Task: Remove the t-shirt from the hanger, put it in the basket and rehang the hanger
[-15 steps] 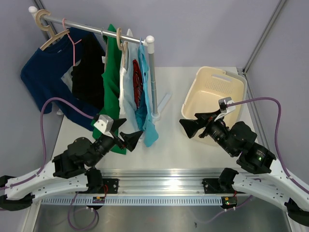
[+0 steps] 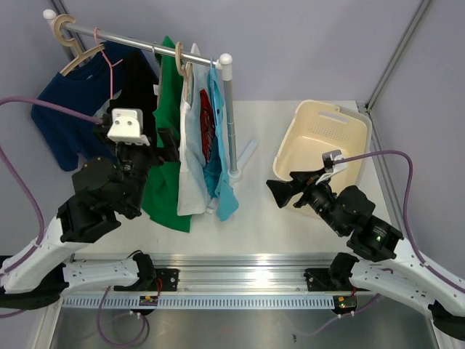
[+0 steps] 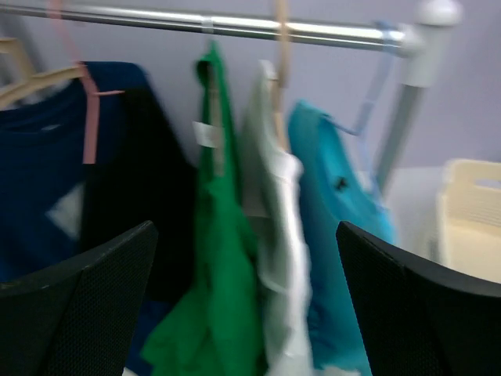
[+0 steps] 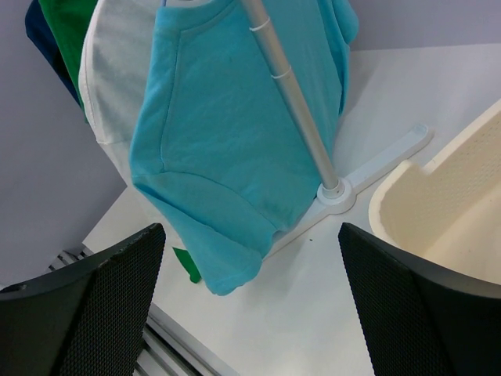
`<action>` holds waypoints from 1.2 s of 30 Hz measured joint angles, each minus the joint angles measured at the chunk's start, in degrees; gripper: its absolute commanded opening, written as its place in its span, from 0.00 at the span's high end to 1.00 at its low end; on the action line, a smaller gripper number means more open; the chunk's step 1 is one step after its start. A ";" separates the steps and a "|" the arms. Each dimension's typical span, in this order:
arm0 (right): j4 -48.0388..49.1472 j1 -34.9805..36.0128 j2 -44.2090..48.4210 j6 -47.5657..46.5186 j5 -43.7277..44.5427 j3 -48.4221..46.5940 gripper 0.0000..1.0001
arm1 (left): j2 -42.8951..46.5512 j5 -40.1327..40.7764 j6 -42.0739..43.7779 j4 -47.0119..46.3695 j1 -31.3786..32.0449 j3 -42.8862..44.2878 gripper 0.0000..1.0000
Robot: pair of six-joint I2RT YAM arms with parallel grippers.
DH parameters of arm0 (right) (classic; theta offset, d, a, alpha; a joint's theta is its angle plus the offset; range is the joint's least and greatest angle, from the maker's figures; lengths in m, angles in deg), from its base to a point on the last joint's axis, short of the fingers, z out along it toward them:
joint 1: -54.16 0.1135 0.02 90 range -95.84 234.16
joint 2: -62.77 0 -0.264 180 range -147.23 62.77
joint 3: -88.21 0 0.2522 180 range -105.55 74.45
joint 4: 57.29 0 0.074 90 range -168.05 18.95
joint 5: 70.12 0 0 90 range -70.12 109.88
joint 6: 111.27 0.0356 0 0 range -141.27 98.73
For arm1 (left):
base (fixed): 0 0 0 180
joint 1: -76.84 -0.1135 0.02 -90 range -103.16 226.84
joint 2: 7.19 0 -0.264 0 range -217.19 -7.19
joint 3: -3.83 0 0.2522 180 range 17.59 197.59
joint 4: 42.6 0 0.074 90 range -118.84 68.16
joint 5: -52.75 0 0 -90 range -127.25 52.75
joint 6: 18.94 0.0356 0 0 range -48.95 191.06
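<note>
Five t-shirts strung close along the rail (image 2: 138, 42) at the far left of the table (image 2: 269, 218): navy t-shirt (image 2: 62, 123), black t-shirt (image 2: 134, 91), green t-shirt (image 2: 168, 102), white t-shirt (image 2: 193, 156) and turquoise t-shirt (image 2: 222, 156), left to right, none off its hanger, the white one on a wooden hanger (image 3: 279, 70). Cannot tell the intended shirt for sure; green and white framed in the left wrist view. Left gripper (image 3: 244, 235) held high just near of the black and green shirts, fingers spread wide, touching no cloth. Right gripper (image 4: 250, 231) over the table between the rack's upright post (image 2: 231, 123) and the cream laundry basket (image 2: 350, 123), likewise spread and holding nothing, facing the turquoise shirt. Looks like the reaching step, with no grasp made. Next calls for closing on one shirt's hem or shoulder without catching its neighbours, then drawing the cloth down and off the hanger's arm, hook left on the rail.
</note>
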 measured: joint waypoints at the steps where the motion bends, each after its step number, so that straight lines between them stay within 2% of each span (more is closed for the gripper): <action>1: 0.15 0.00 -0.15 -0.04 -0.07 0.11 0.01 | -0.42 1.22 1.38 -0.04 -2.29 0.87 0.01; 4: 0.52 0.00 -0.94 -0.04 -0.52 -0.07 0.01 | -0.48 1.44 3.08 0.81 -11.56 1.22 0.01; 8: 0.48 0.00 -1.68 -0.15 -0.66 -0.48 0.01 | -1.92 -2.58 1.38 3.37 -23.85 1.99 0.01; 11: 0.48 0.00 -2.08 -0.17 -0.68 -0.48 0.00 | -4.92 -9.05 -1.20 5.75 -27.89 3.43 0.01; 19: -0.02 0.00 -3.10 -0.17 -1.90 -1.33 0.01 | -8.26 -24.70 -8.76 10.16 -28.20 5.35 0.01; 24: -1.09 0.00 -3.19 -0.17 -1.75 -1.60 0.00 | -8.11 -29.55 -11.65 9.84 -28.20 7.21 0.01; 28: -1.11 0.00 -3.19 -0.17 -1.53 -1.60 0.01 | -8.72 -29.05 -11.78 10.27 -28.26 7.32 0.02; 31: -1.16 0.00 -3.32 -0.17 -1.44 -1.62 0.01 | -10.08 -25.70 -11.08 11.10 -28.59 8.57 0.02; 36: -2.38 0.00 -4.63 -0.20 -0.37 -2.36 0.01 | -14.99 -19.06 -7.61 11.19 -32.15 15.69 0.02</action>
